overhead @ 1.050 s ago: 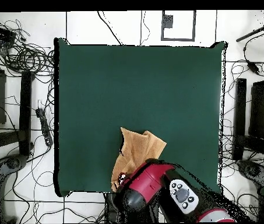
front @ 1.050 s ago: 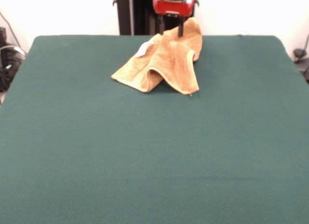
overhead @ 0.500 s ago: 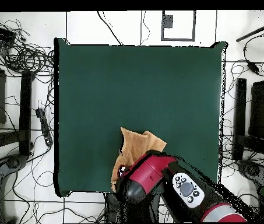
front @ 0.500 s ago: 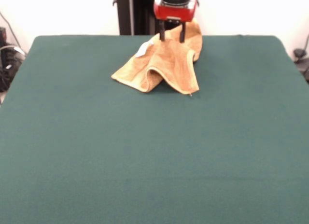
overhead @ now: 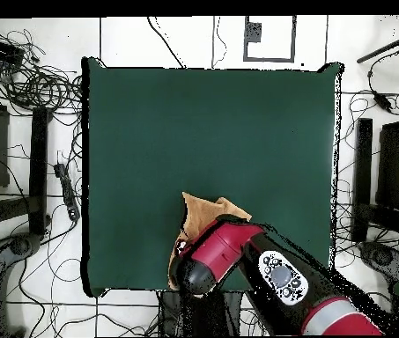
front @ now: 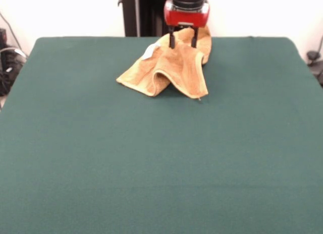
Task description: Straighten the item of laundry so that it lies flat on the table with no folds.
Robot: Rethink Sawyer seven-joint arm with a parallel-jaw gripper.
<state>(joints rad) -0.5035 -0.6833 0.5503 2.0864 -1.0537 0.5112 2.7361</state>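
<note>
While the towel sits bunched near the table's far edge in the front view, nothing is held yet. The gripper hangs over the towel's back part w/ its two fingers set apart, tips just at or above the cloth; real contact can't be told from either view. In the overhead view the arm hides most of the towel, so only a strip along its left side and its front part are seen, w/ more than one corner poking out toward the table's middle.

How the step is prob best done, imo:
- A single layer at an edge or corner should be pinched, not the whole heap, else the fold just gets dragged along.
- The raised ridge in the front part, w/ its flap curled under, is the main fold to be opened. It looks best undone by pulling the back edge away from it, low and slow.
- The white tag marks an edge, so it can be used as a guide for which side is which.
- Not much table is left behind the towel, so the pull should be kept short or the cloth may be taken over the edge.
</note>
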